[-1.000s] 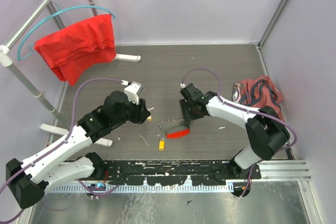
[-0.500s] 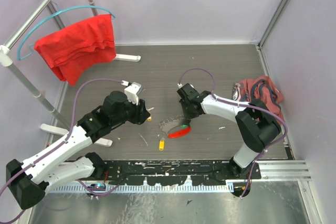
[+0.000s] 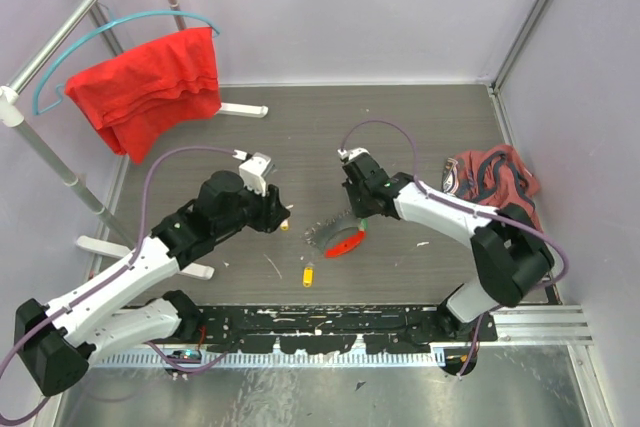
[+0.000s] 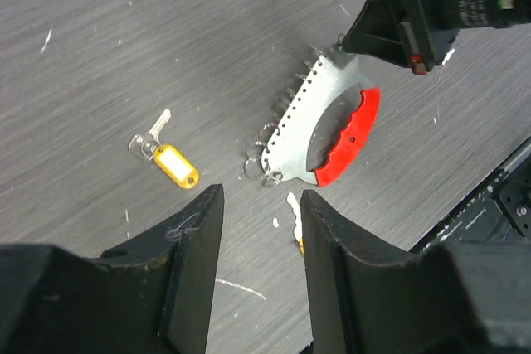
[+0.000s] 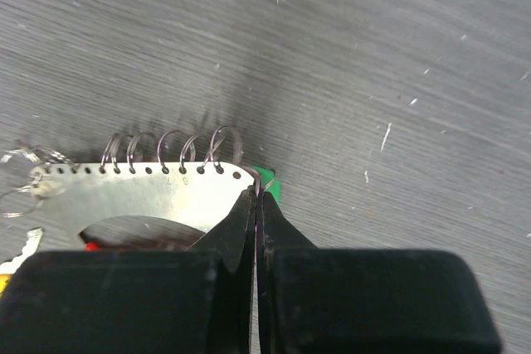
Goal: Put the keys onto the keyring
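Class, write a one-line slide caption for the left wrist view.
Open left gripper faces a yellow key and the keyring; right gripper at the keyring's far end.

You see nothing of the green tag (image 5: 266,180) past the right gripper (image 5: 256,198). Its body hides little of the keyring's (image 5: 124,193) red bar.
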